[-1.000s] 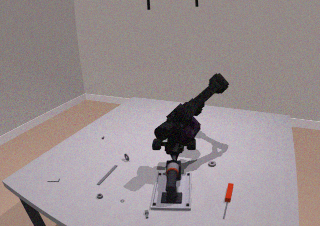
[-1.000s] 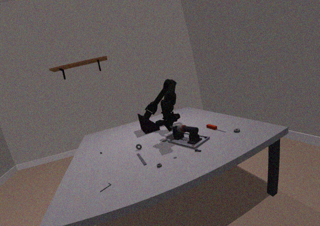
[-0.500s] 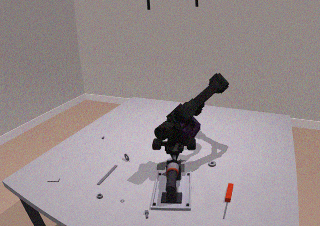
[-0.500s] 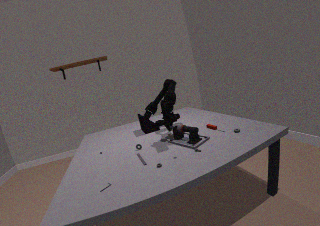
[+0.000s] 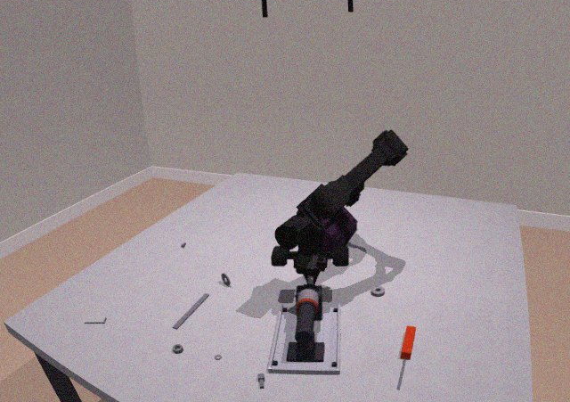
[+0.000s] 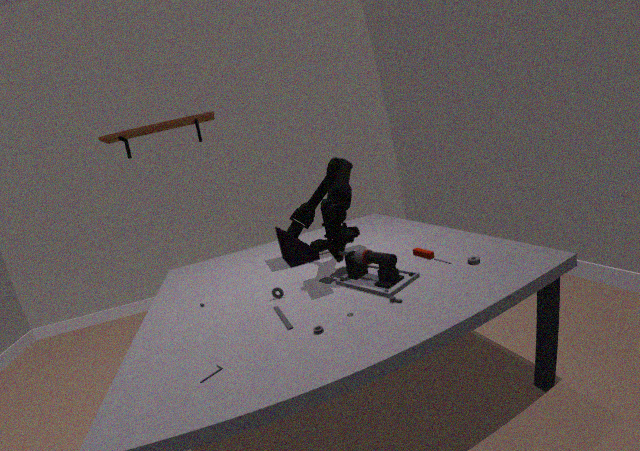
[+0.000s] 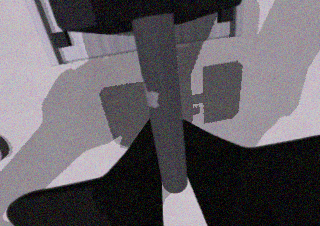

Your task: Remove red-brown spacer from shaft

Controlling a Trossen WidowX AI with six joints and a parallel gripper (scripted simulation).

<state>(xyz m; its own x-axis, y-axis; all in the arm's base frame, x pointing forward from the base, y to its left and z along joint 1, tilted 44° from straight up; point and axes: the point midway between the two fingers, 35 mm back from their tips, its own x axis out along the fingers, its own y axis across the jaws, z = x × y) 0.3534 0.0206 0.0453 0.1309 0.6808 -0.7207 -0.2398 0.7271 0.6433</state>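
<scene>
My gripper (image 5: 311, 279) (image 6: 339, 256) (image 7: 162, 122) is shut on the grey shaft (image 7: 161, 61), whose rounded free end lies between the fingers. The shaft's other end runs under a black block (image 7: 150, 6) at the top of the wrist view. On the base plate (image 5: 304, 367) (image 6: 361, 285), an orange-red ring (image 5: 306, 300) (image 6: 363, 256) sits between a light grey ring (image 5: 307, 294) and a thick dark cylinder (image 5: 305, 320) (image 6: 383, 258). I cannot tell whether this ring is the red-brown spacer. The shaft inside the assembly is hidden.
A dark ring (image 5: 224, 279) (image 6: 277, 292) stands left of the assembly, near a flat grey bar (image 5: 191, 311) (image 6: 282, 317). An orange-handled screwdriver (image 5: 408, 342) (image 6: 423, 253) and a grey ring (image 5: 377, 291) lie right. A small bolt (image 5: 261, 380) (image 6: 395, 300) lies before the plate.
</scene>
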